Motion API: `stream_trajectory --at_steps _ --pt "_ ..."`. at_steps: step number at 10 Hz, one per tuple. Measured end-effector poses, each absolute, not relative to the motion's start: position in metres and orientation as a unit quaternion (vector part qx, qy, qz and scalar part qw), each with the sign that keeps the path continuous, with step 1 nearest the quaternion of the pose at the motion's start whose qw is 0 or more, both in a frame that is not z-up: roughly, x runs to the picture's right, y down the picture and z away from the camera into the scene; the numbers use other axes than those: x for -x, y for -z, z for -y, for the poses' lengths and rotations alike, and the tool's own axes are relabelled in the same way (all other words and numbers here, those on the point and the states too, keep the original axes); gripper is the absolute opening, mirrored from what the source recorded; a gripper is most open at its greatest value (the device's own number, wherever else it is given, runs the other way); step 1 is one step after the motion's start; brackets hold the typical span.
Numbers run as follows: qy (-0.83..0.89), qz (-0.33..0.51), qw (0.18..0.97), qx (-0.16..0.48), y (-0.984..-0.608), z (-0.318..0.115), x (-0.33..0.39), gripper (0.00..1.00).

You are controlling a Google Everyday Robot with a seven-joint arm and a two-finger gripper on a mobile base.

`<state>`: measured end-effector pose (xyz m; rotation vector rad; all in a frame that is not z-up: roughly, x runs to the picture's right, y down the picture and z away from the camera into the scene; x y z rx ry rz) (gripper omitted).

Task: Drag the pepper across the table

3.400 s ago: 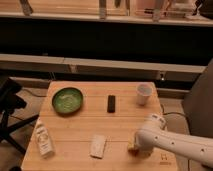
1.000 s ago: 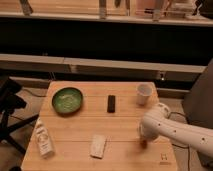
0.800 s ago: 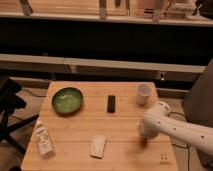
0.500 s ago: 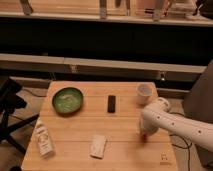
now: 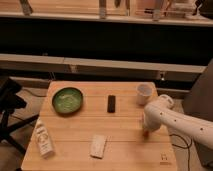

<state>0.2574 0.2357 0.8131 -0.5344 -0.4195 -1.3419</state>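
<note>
Camera view, the only one on record. We find the surface (image 5: 120,127), a light wooden top with plank lines, carrying six items. On its left half stand a green bowl (image 5: 67,99) toward the far edge and a white bottle (image 5: 43,140) lying near the front left corner. At centre lies a black block (image 5: 111,103), with a pale flat packet (image 5: 98,145) nearer the front edge. A white cup (image 5: 144,93) stands at the far right.

The pepper (image 5: 145,133) shows only as a small red-orange patch on the right half of the surface, in front of the cup and well apart from the black block. Too little of it is exposed for us to state its long axis.

The arm enters from the right, and the end effector (image 5: 146,128) points down at the surface, directly over the pepper. The pepper lies immediately beneath the tip and appears to be in contact with it. The end effector is shut, but we cannot tell whether it grips the pepper or merely presses on it.

Judgement: with the pepper directly under the tip, the drag depends on keeping that contact while travelling over open wood.
</note>
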Motion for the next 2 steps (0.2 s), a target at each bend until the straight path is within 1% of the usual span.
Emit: stream_trajectory --at_steps 2 --pt "0.608 0.189 0.731 0.243 -0.8134 -0.2340 -0.2638 0.00"
